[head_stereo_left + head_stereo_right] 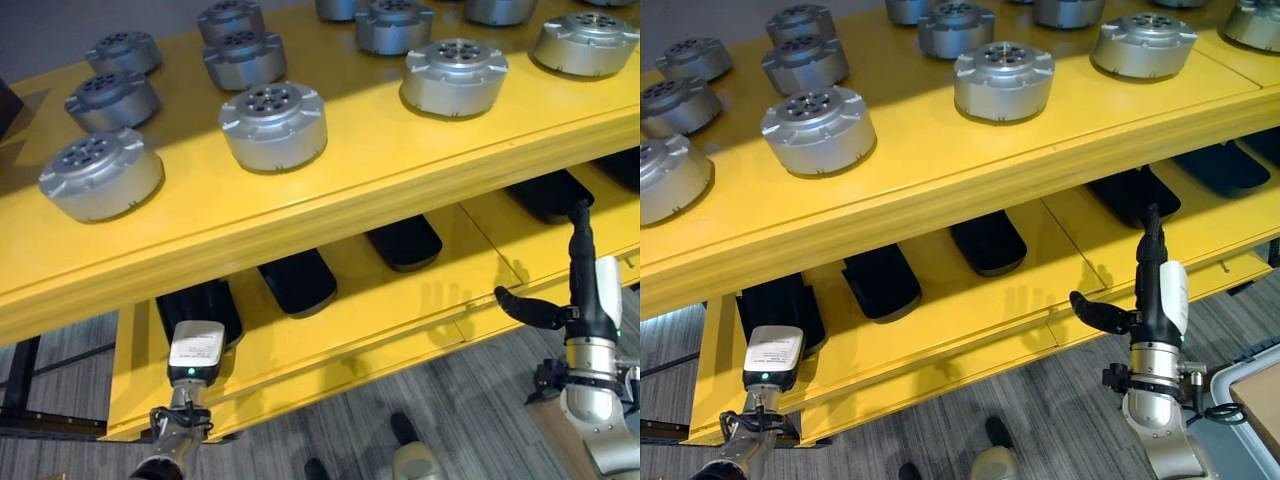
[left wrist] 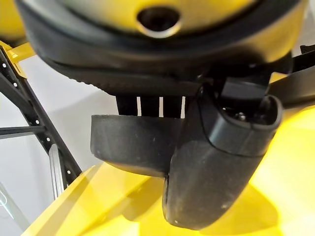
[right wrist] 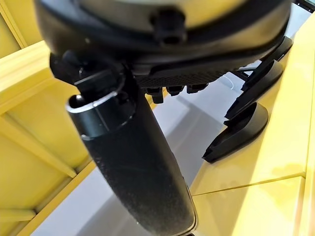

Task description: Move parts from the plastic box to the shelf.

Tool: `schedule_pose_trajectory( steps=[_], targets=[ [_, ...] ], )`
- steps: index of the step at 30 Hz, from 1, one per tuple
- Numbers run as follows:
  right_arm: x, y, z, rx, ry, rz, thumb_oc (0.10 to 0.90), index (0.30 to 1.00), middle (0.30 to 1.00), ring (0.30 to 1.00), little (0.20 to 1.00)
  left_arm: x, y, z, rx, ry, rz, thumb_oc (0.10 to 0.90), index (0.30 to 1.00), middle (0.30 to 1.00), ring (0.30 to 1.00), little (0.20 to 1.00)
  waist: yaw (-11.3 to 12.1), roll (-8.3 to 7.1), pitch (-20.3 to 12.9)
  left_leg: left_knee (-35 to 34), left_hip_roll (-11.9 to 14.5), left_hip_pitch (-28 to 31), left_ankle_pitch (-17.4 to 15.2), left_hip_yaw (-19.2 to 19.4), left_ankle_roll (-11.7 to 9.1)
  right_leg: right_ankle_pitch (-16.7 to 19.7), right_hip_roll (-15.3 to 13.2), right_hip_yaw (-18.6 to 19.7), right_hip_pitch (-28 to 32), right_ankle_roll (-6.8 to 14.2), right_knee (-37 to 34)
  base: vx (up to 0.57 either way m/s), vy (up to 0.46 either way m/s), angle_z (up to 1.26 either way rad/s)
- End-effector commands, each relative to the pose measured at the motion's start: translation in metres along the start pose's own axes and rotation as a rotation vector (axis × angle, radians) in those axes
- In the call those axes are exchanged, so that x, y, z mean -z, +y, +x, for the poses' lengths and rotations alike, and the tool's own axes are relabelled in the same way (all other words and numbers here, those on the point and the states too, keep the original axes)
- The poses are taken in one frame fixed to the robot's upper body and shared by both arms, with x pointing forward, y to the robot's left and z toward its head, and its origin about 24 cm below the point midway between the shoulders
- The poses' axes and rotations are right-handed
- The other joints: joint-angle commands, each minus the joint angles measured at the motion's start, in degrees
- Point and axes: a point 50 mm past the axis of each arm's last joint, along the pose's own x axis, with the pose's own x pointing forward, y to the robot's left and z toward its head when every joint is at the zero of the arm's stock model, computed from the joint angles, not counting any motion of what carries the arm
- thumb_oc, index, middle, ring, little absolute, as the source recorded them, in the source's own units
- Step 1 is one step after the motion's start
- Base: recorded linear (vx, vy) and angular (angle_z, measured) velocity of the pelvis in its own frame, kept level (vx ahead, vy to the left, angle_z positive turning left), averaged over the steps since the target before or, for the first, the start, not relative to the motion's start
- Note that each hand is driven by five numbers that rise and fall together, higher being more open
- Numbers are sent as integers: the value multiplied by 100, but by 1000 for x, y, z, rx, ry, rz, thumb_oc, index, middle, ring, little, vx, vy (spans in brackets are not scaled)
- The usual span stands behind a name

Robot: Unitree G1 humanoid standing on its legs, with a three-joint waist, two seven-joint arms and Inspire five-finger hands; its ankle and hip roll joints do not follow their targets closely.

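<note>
Left eye view looks down on the yellow shelf (image 1: 400, 165), whose top deck already carries many round silver parts (image 1: 273, 124) set well apart in loose rows — spacing that, I judge, leaves room for a hand to set each one down and lift clear. Beneath it, a lower deck holds black cradles (image 1: 298, 280) in a row, all of them bare. The right hand (image 1: 583, 290) stands upright in front of the lower deck with its fingers straight and its thumb stuck out sideways, holding nothing and touching nothing. The left hand (image 1: 196, 350) is raised at the lower deck's front edge; its wrist view shows the thumb and short dark fingers closed over the yellow surface — a black cradle in its grasp. A corner of what may be the plastic box (image 1: 1262, 400) sits low beside the right arm.
</note>
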Motion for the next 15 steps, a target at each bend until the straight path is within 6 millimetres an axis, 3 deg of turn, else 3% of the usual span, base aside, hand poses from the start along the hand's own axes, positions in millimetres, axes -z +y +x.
schedule_pose_trajectory(
  steps=[1, 14, 15],
  targets=[
    [-42, -24, 40, 113, -265, 20, 900, 1000, 1000, 1000, 1000, 54, 16, 18, -81, 127, 160, 400, 300, 300, 300, 300, 73, -129, -205, 487, 12, 204, -1084, -16, 182, -113, -226, -293, -244, 322, 83, 0, 0, 0],
    [-42, -27, 37, 100, -264, 11, 900, 1000, 1000, 1000, 1000, 71, 28, 25, -133, 218, 148, 400, 300, 300, 300, 300, 87, -149, -216, 495, 6, 207, -1086, -43, 189, -138, -215, -303, -202, 311, 93, 0, 0, 0],
    [-42, -27, 37, 97, -262, 12, 900, 1000, 1000, 1000, 1000, 72, 28, 25, -135, 226, 148, 445, 363, 363, 363, 363, 85, -157, -222, 496, 13, 209, -1086, -35, 186, -141, -215, -307, -195, 309, 93, 0, 0, 0]
  ],
)
